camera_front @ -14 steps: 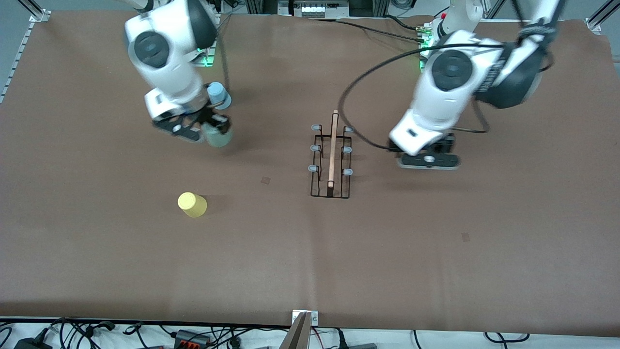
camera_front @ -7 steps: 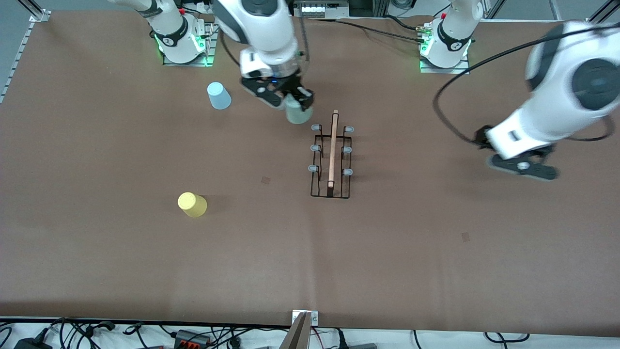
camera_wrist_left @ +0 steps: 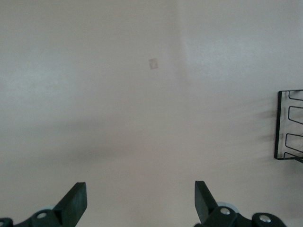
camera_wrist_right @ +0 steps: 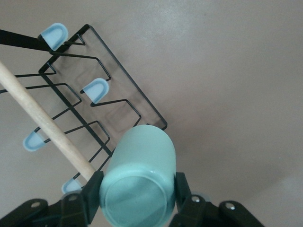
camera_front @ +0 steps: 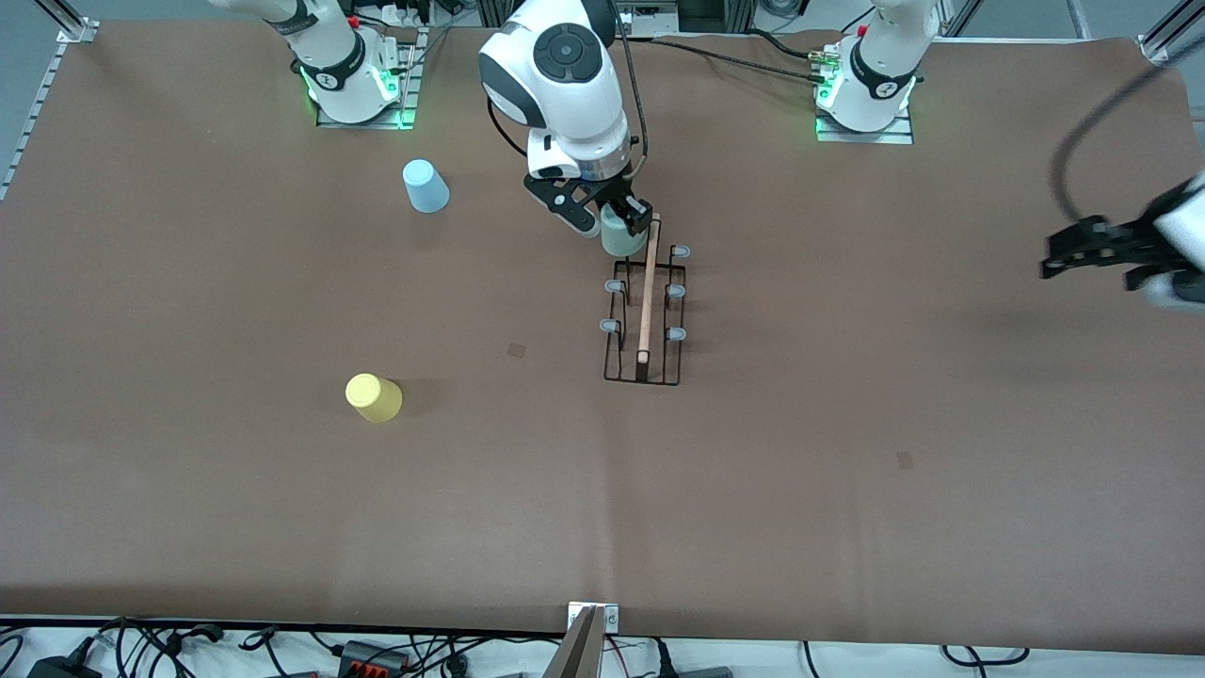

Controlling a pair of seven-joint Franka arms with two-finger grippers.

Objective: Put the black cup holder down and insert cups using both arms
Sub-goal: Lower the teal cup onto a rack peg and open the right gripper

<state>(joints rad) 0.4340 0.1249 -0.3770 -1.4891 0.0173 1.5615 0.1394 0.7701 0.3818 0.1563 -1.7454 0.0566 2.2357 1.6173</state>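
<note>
Brown covering spreads over the whole desk (camera_front: pixel 847 527), with cables and power bricks along the edge nearest the front camera.

Largest on it are the two white arms. The right arm (camera_front: pixel 565 75) reaches from its base out over the middle of the desk, and the right tool (camera_front: pixel 602 212) is clamped on the mint green cup (camera_front: pixel 621 235); the wrist view shows a black finger (camera_wrist_right: pixel 92 191) pressed to each side of the cup (camera_wrist_right: pixel 139 179). That cup hangs over the end of the rack toward the arm bases, over the corner on the right arm's side, just beside the wooden rod.

The left arm is mostly out of frame; its left tool (camera_front: pixel 1097 252) hangs over bare desk at the left arm's end, well apart from the rack, its fingers (camera_wrist_left: pixel 75 201) spread wide with nothing between them.

Mid-desk stands the black wire rack (camera_front: pixel 643 315), upright on its rectangular base, its light wooden rod (camera_front: pixel 647 292) running lengthwise and pale blue caps on the prongs at either side.

Toward the right arm's end stand the light blue cup (camera_front: pixel 425 185), mouth down near the right arm's base, and the yellow cup (camera_front: pixel 374 396), nearer the front camera.
</note>
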